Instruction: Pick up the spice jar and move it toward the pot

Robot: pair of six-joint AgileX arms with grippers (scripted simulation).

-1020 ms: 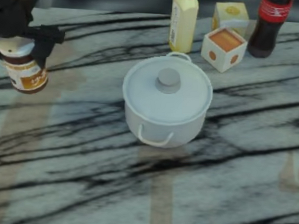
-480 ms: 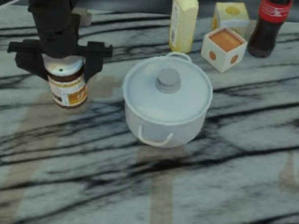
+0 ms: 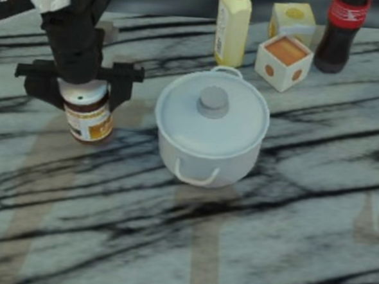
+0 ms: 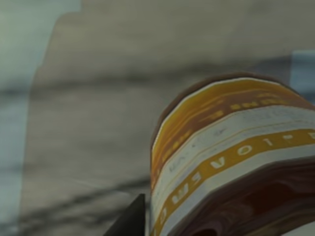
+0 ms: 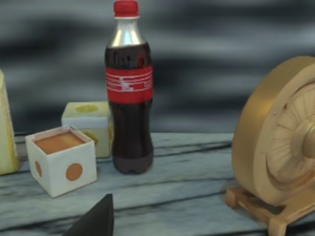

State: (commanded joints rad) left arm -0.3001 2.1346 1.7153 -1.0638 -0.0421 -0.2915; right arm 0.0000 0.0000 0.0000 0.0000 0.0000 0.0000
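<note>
From above, the left gripper (image 3: 81, 87) is clamping the spice jar (image 3: 88, 113) at its white cap, one black finger sitting on each side of the cap, so the jar is hanging just beneath the tool with its brown body and white-and-orange label showing below the fingers. The pot (image 3: 211, 132), white with a grey knob and two loop handles, is sitting near the gripper toward the table's middle, with a gap of marble table (image 3: 288, 206) between jar and pot. Beyond the pot a yellow bottle (image 3: 232, 27), a white-and-orange cube box (image 3: 283, 61), a pale yellow box (image 3: 292, 20) and a cola bottle (image 3: 341, 32) are standing along the far edge. In the left wrist view the spice jar's label is in the lower right of the frame right under the tool, over marble. The right wrist view is showing the cola bottle, the cube box and a golden wheel ornament (image 5: 280, 157); whether the right gripper is open or closed cannot be told.
</note>
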